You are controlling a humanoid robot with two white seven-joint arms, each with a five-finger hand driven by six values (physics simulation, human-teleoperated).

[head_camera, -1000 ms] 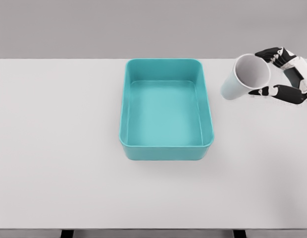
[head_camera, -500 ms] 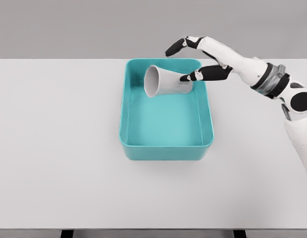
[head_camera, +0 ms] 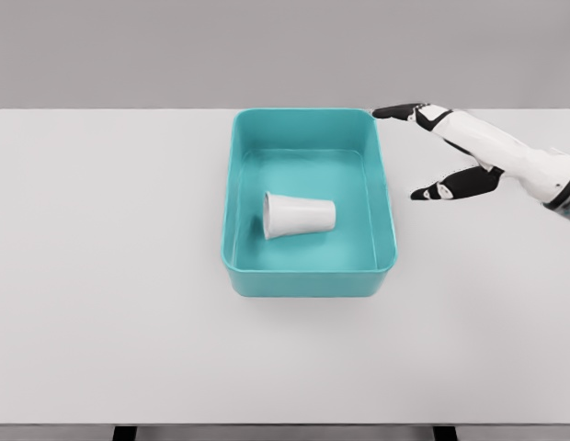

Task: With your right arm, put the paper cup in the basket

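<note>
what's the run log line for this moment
phase: after release | paper cup: on its side in basket | right hand: open, empty, right of basket | left arm: out of view

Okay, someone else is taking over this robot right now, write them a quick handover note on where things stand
Right robot hand: fingers spread, holding nothing, above the table just right of the basket.
Left arm: out of view.
Paper cup: on its side on the basket floor, touching no hand.
Done: cup is in the basket.
Left: probably only pulling the right arm clear.
</note>
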